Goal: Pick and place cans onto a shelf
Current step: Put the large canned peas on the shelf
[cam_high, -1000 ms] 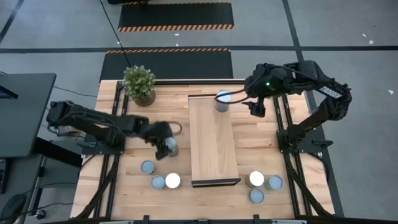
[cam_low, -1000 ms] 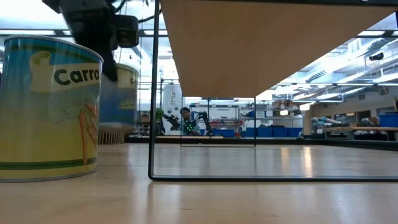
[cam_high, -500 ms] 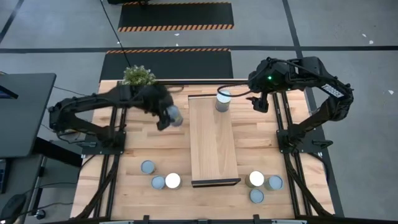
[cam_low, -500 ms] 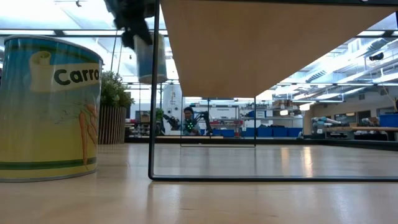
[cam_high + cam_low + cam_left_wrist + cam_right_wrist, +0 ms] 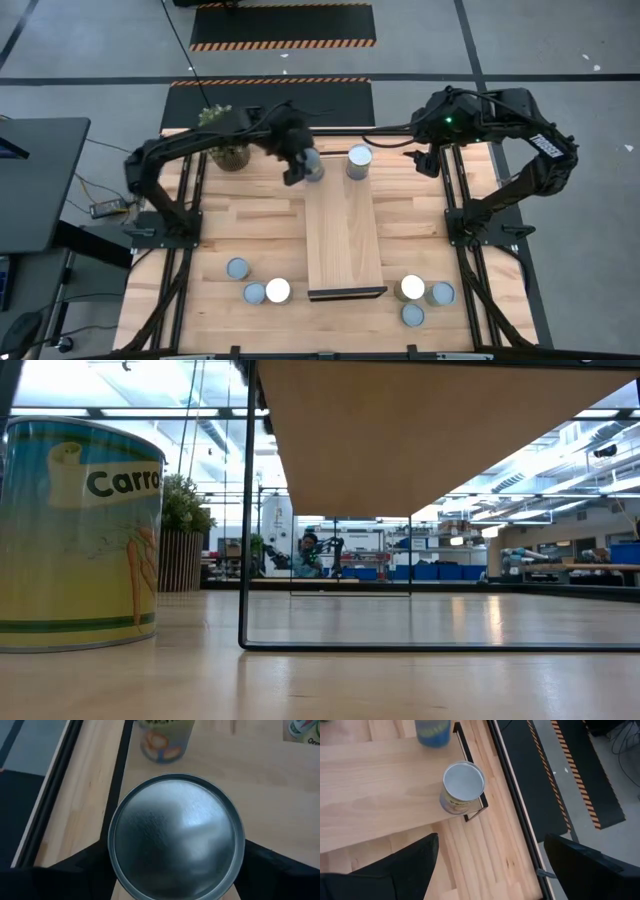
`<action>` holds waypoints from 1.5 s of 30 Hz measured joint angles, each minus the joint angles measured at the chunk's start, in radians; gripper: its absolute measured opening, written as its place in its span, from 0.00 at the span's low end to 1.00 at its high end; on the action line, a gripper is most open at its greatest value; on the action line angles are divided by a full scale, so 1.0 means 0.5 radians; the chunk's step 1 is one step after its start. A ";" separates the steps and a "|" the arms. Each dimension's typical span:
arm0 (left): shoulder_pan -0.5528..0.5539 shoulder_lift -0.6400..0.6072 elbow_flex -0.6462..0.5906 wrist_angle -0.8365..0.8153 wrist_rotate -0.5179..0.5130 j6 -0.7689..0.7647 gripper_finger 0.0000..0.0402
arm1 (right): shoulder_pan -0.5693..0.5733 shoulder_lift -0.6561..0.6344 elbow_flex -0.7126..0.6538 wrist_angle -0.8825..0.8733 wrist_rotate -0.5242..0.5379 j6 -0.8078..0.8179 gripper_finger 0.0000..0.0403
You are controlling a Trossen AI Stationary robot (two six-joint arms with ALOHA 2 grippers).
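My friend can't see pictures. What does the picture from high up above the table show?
From above, the left gripper holds a can over the far left corner of the shelf, beside another can already standing there. The right gripper waits open by the table's far right edge, and six more cans sit at the near end.

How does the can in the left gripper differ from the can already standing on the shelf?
The can in the left gripper is clamped between the left gripper fingers over the shelf far left corner; the standing can sits free at the far right corner. The right gripper is open beside the standing can, not touching it. The held can is tilted in the air, the other stands upright; both have silvery tops.
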 joint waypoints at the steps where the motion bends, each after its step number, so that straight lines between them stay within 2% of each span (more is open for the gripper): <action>1: 0.000 0.058 0.064 -0.018 0.011 0.016 0.78 | 0.000 -0.001 0.000 0.000 0.002 0.000 0.92; 7: -0.002 0.321 0.339 -0.092 0.030 0.122 0.78 | -0.001 -0.001 -0.001 0.000 0.003 0.000 0.92; 13: -0.001 0.420 0.400 -0.131 0.030 0.172 0.78 | -0.001 -0.001 0.000 0.000 0.006 0.000 0.92; 24: 0.000 0.422 0.403 -0.173 0.075 0.299 0.79 | -0.001 0.000 0.000 0.033 0.006 -0.010 0.92; 27: 0.000 0.422 0.403 -0.180 0.070 0.312 0.86 | -0.001 0.000 0.000 0.030 0.006 -0.011 0.92; 29: -0.002 0.424 0.402 -0.180 0.016 0.314 0.94 | -0.001 0.000 0.000 0.030 0.006 -0.012 0.92; 31: -0.002 0.425 0.402 -0.181 -0.057 0.316 0.97 | -0.001 0.000 0.000 0.030 0.006 -0.012 0.92; 39: -0.001 0.410 0.402 -0.154 -0.200 0.408 0.97 | -0.001 0.000 0.000 0.030 0.006 -0.016 0.92; 45: -0.003 0.395 0.401 -0.098 -0.201 0.429 0.98 | -0.001 0.000 0.000 0.030 0.006 -0.015 0.92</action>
